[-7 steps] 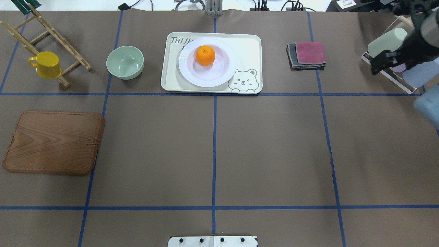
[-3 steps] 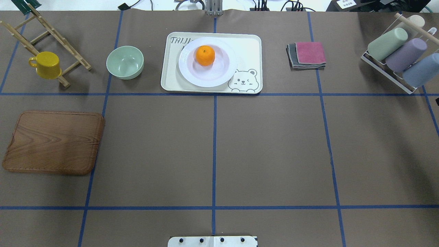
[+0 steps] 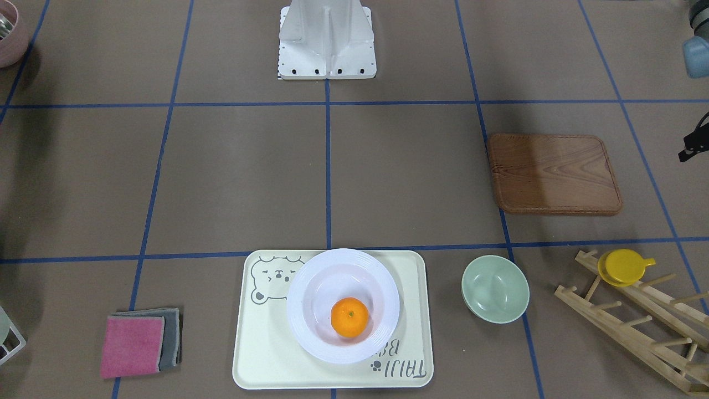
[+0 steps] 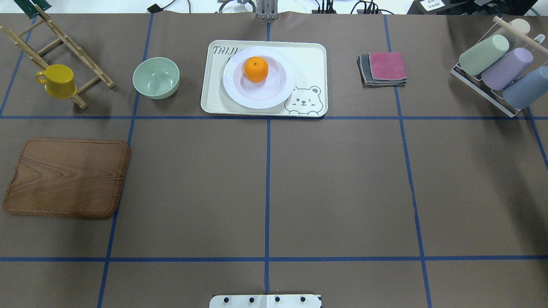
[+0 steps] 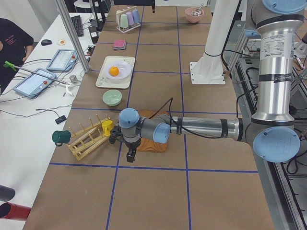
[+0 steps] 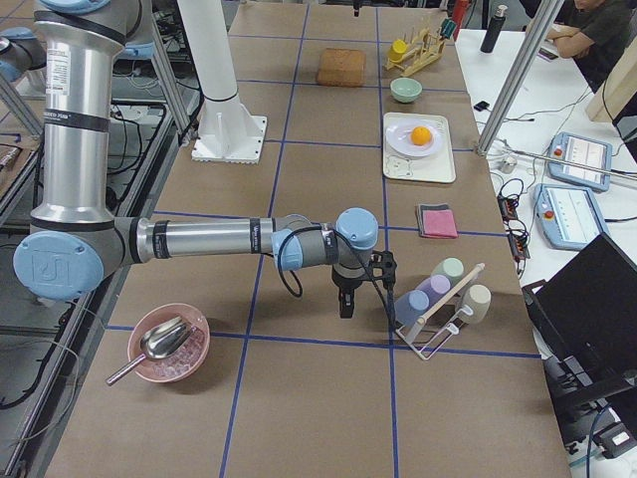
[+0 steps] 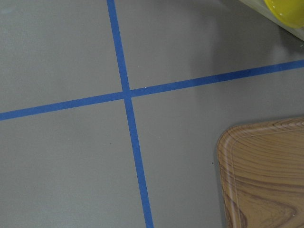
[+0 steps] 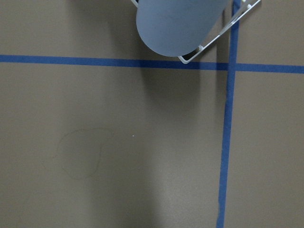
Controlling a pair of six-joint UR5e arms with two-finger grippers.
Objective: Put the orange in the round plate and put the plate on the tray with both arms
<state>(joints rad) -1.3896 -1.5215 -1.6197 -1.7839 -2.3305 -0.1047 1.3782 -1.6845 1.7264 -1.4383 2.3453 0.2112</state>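
Note:
The orange lies in the white round plate, and the plate rests on the cream bear tray at the far middle of the table. From the front view the orange sits toward the near side of the plate on the tray. Neither arm touches them. The left gripper hangs well above the table beside the wooden board, far from the tray. The right gripper points down next to the cup rack. I cannot tell whether either one is open or shut. No fingers show in the wrist views.
A pale-green bowl stands left of the tray. The wooden board, a yellow cup on a wooden rack, folded cloths and a rack of pastel cups ring the table. A pink bowl holds a scoop.
The right arm, which hung over the cup rack at the overhead view's right edge, has drawn back out of that view. Orange, plate and tray have not moved.

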